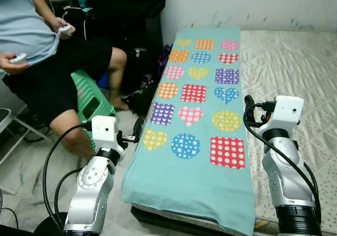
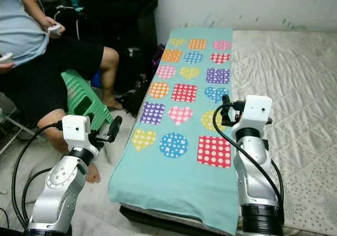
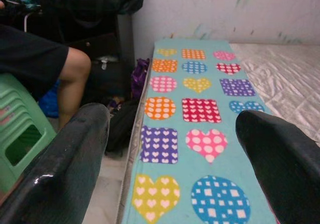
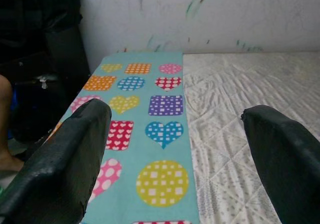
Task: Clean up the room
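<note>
Blanket (image 1: 197, 115) with hearts and dots, spread flat along left edge of bed (image 1: 295, 67). Left tool (image 3: 170, 169) wide, right tool (image 4: 175, 164) wide, both empty, poised at near end, probably to grip for folding.

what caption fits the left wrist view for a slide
Open left gripper hovering over a teal blanket with colourful dotted hearts, squares and circles, green plastic stool alongside.

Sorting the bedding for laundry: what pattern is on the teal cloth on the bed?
The teal cloth bears colourful dotted hearts, circles and squares; the left eye view shows it best.
</note>
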{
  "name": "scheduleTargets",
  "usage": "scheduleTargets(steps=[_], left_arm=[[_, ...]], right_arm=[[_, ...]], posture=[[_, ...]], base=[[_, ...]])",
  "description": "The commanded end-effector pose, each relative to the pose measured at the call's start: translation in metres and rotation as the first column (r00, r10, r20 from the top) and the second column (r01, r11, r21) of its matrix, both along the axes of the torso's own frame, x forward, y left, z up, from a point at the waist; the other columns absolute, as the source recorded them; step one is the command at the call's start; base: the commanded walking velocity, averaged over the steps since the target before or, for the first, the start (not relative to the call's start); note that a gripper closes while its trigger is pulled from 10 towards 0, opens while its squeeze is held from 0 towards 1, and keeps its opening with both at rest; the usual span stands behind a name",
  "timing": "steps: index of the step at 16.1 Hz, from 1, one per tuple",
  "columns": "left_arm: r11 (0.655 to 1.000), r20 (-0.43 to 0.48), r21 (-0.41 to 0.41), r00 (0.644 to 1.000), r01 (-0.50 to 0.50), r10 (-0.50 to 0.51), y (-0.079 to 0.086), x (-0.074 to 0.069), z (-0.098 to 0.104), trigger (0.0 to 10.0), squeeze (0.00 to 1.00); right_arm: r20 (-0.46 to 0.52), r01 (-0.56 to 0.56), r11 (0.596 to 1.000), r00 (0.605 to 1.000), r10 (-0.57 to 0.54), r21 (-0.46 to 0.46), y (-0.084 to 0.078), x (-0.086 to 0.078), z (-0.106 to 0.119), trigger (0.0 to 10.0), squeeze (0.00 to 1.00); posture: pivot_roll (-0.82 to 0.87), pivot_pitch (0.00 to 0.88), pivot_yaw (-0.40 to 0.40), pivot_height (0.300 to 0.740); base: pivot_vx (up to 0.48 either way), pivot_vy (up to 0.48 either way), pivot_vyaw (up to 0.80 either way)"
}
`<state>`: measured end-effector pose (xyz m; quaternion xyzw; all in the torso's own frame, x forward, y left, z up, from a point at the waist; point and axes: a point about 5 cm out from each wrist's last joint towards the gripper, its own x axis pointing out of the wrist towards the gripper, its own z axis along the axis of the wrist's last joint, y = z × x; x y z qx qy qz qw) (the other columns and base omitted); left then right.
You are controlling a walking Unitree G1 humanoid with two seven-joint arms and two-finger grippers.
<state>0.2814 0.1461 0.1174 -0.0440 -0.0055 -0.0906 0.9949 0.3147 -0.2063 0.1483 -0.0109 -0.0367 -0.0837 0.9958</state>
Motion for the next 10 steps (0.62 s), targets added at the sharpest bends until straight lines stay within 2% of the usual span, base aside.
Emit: scheduleTargets(steps=[1, 8, 10], left_arm=[[1.0, -0.013, 0.018, 1.0, -0.007, 0.007, 0.0026, -0.003, -0.0035, 10.0, 0.0], [1.0, -0.028, 0.004, 0.999, -0.02, 0.02, 0.0014, -0.0083, -0.0063, 10.0, 0.0], [1.0, -0.032, 0.003, 0.999, -0.023, 0.023, 0.0019, -0.0086, -0.0073, 10.0, 0.0]], right_arm=[[-0.004, 0.005, 1.0, 1.0, -0.005, 0.006, 0.0013, -0.0019, -0.0017, 10.0, 0.0], [-0.032, -0.005, 1.0, 0.999, 0.005, 0.014, 0.0041, -0.0045, -0.0066, 10.0, 0.0], [-0.037, -0.015, 1.0, 0.999, 0.015, 0.006, 0.0051, -0.0049, -0.0077, 10.0, 0.0]], posture=[[-0.15, 0.0, 0.091, 0.74], [-0.14, 0.001, 0.07, 0.74], [-0.14, 0.001, 0.068, 0.74]], base=[[0.0, 0.0, 0.0], [0.0, 0.0, 0.0], [0.0, 0.0, -0.64]])
